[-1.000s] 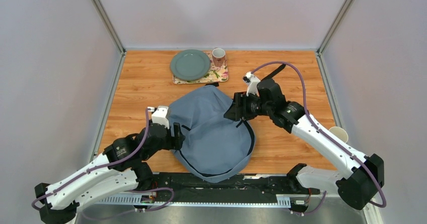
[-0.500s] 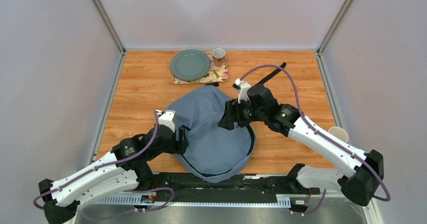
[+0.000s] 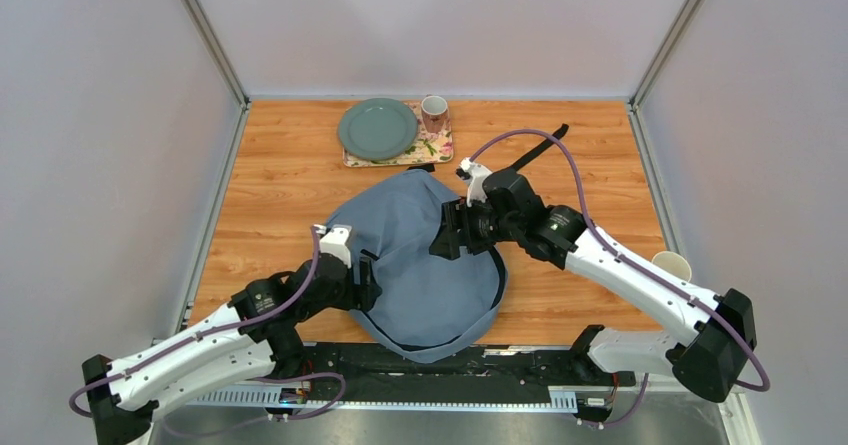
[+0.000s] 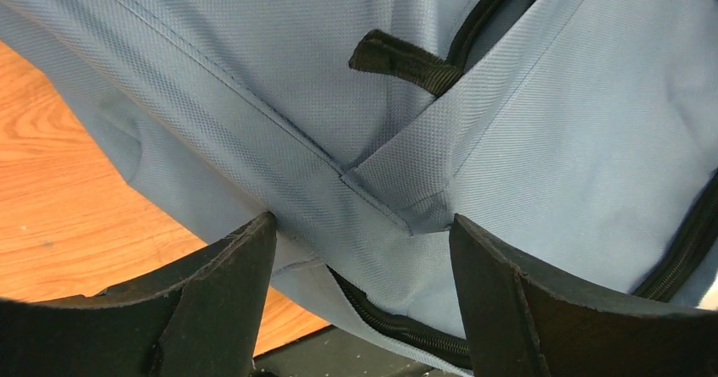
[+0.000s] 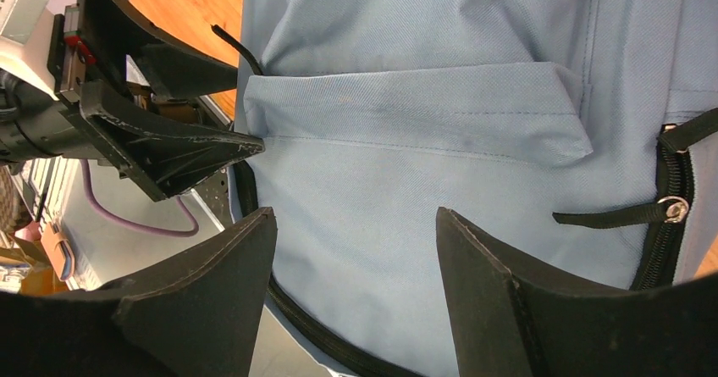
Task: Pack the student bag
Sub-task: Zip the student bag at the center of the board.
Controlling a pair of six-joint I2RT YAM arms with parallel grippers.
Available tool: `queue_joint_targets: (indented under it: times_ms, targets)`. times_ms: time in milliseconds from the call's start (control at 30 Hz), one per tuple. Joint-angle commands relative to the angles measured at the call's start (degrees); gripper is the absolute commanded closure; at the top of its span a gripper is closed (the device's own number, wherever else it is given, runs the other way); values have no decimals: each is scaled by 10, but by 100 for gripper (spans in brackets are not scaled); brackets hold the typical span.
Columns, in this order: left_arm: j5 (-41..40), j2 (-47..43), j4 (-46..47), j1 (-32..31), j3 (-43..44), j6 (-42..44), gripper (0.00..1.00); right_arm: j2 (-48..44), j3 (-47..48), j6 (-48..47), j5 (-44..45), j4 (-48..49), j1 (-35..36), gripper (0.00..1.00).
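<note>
Grey-blue bag point(image 3: 425, 275) lies flat on the table point(image 3: 270, 195), its near end reaching the front edge. Our left gripper point(image 4: 360, 233) sits at its left side, jaws spread either side of a fabric seam point(image 4: 372, 182), nothing pinched. Our right gripper point(image 5: 356, 216) hovers over the top, jaws wide too, empty. We judge both are lining up to lift fabric and get at the zip point(image 5: 669, 224). Far back, plate point(image 3: 377, 128) and mug point(image 3: 434, 113) sit close behind the bag; bare wood either side gives room.
</note>
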Motion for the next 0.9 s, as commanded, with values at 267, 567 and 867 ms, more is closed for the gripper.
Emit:
queue_joint_targets:
  times_ms: [267, 567, 867]
  targets:
    - [-38, -56, 60, 0, -66, -49, 18, 14, 31, 9, 7, 18, 19, 28]
    - [-77, -92, 103, 0, -84, -52, 44, 62, 85, -9, 18, 22, 53, 28]
    - [-71, -124, 135, -1, -116, -60, 80, 161, 159, -50, 130, 3, 141, 29]
